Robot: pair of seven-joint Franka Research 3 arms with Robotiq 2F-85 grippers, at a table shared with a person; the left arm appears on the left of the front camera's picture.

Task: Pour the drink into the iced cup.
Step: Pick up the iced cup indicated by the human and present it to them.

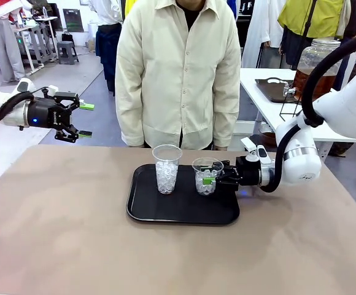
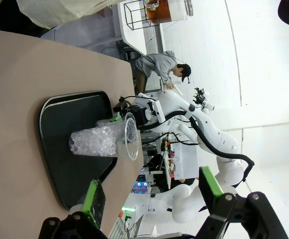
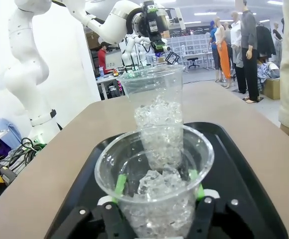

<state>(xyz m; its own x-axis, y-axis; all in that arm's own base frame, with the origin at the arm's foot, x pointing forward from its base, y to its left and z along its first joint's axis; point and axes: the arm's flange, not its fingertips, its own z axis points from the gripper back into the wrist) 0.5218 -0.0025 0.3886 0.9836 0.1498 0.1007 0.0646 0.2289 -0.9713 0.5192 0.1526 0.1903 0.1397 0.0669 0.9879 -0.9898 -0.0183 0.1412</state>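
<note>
Two clear plastic cups filled with ice stand on a black tray (image 1: pixel 184 212). My right gripper (image 1: pixel 210 179) is shut on the shorter iced cup (image 1: pixel 206 175), at the tray's right end. In the right wrist view, the green pads of the right gripper (image 3: pixel 157 191) press both sides of this cup (image 3: pixel 154 164), and the taller cup (image 3: pixel 154 99) stands behind it. The drink (image 1: pixel 316 67), an amber liquid in a large glass jar, sits on the white side table at the back right. My left gripper (image 1: pixel 85 120) hangs open and empty, high at the far left.
A person in a cream shirt (image 1: pixel 178 74) stands at the table's far edge, behind the tray. A black wire stand (image 1: pixel 291 104) and a dark tray are on the side table beside the jar. Bare brown tabletop lies in front of the tray.
</note>
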